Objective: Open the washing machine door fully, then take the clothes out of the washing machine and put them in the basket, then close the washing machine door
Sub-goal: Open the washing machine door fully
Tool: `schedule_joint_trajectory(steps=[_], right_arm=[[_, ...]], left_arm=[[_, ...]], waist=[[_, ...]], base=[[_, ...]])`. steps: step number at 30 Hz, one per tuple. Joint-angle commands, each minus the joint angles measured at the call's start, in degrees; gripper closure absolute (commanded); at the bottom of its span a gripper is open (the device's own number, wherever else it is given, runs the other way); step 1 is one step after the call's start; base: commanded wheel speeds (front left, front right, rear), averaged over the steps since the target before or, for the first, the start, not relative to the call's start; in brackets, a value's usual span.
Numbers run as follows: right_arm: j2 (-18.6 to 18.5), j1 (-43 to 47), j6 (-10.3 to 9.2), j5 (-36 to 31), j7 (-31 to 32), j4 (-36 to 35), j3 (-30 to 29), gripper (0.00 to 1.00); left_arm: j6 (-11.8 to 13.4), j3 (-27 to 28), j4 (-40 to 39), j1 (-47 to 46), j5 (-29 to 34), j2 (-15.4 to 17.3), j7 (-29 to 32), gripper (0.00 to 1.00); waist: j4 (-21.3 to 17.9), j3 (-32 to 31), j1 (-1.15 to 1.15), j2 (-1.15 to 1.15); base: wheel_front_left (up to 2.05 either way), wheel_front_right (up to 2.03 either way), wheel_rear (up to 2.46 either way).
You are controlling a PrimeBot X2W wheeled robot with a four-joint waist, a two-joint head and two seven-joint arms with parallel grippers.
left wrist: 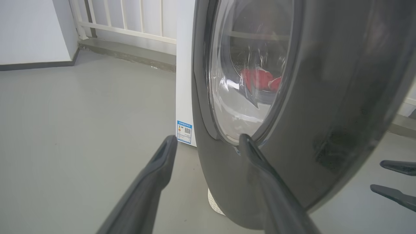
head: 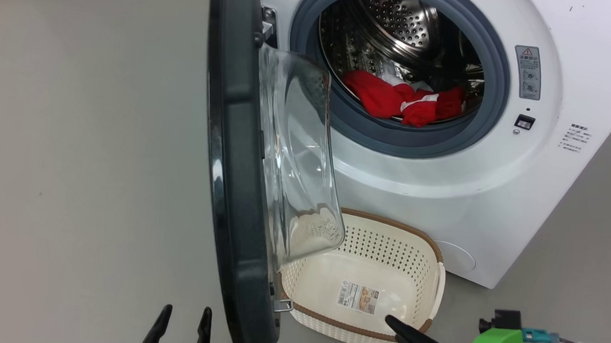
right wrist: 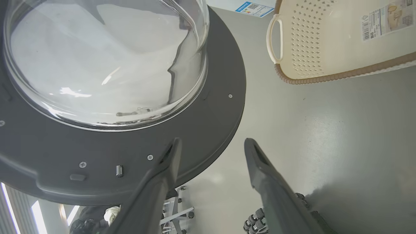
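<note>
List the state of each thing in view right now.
washing machine door: open, swung well out from the machine.
washing machine: drum exposed.
clothes: in the drum, near its front.
basket: on the floor, upright, empty.
left gripper: open, empty, at the door's outer side.
right gripper: open, empty, by the door's inner side.

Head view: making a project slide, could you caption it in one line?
The washing machine door stands open, red clothes lie in the drum, cream basket on the floor below.
</note>
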Motion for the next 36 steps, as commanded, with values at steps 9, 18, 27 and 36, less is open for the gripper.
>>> schedule_joint_trajectory(steps=[9, 18, 27, 36], right_arm=[[-3.8, 1.9, 0.45, -6.4, -11.4, -0.7, 3.0, 0.00], [-8.0, 2.1, 0.45, -13.6, -23.4, 1.6, 9.8, 0.00], [-12.2, -0.1, 0.45, -20.2, -36.3, 3.8, 19.6, 0.00], [-11.3, -1.0, 0.45, -34.8, -38.6, 3.8, 13.3, 0.00]], left_arm=[[0.0, 2.1, -0.9, -1.6, 0.1, 0.2, -0.7, 0.00], [-0.3, 2.1, -0.8, -1.3, 0.4, 0.2, -0.7, 0.00], [-0.5, 2.2, -0.6, -0.9, 0.7, 0.2, -0.7, 0.00], [-0.4, 2.3, -0.7, -1.3, 0.6, 0.2, -0.7, 0.00]], waist=[[-1.0, -0.6, 0.00, 0.00], [-1.6, -1.1, 0.00, 0.00], [-2.0, -1.6, 0.00, 0.00], [-2.5, -1.3, 0.00, 0.00]], base=[[0.00, 0.00, 0.00], [0.00, 0.00, 0.00], [0.00, 0.00, 0.00], [0.00, 0.00, 0.00]])
